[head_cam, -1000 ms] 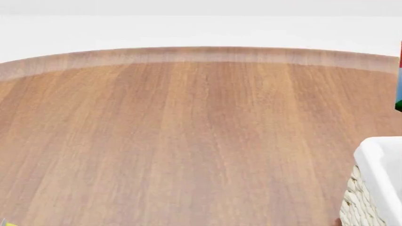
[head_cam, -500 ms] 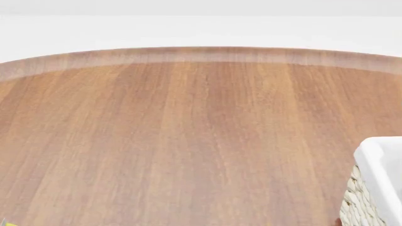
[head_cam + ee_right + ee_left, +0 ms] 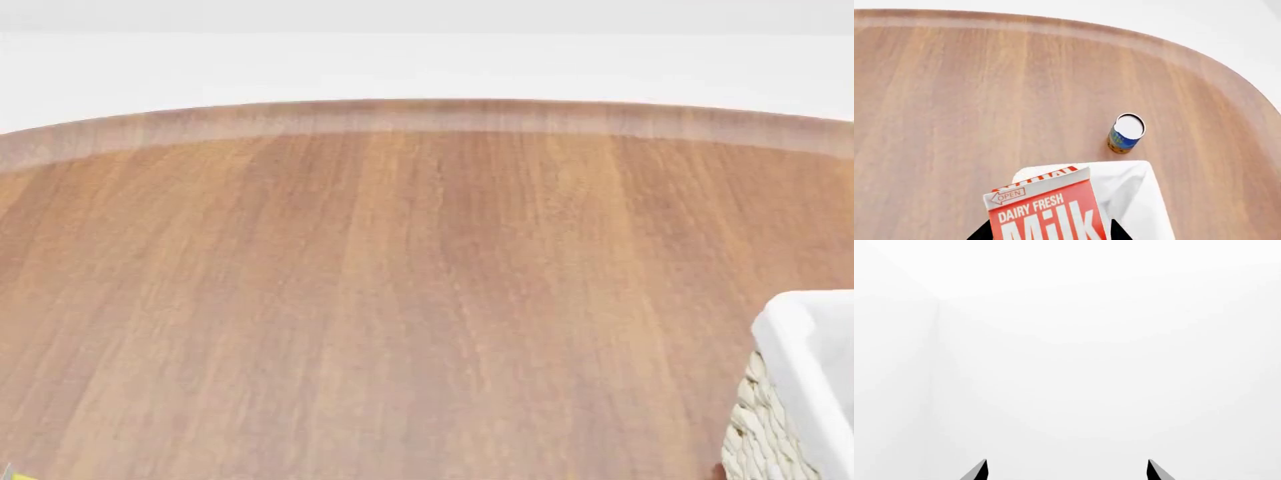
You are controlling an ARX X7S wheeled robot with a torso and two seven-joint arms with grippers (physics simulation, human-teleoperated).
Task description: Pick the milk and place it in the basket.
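There is one milk carton, one basket near the right edge of one wooden table, and one small blue can. Two grippers show only dark fingertips.

A round-edged wooden table fills most of the head view, its warm reddish-brown grain running away from the camera toward a paler, lighter band along its curved far rim. Beyond that rim everything is a plain, featureless white, evenly lit, with no shadows cast on the table; in the left wrist view the same white surroundings show only a faint vertical seam where two pale surfaces meet. In the right wrist view a small blue-and-yellow can with a white top stands upright on the table, near its curved edge.
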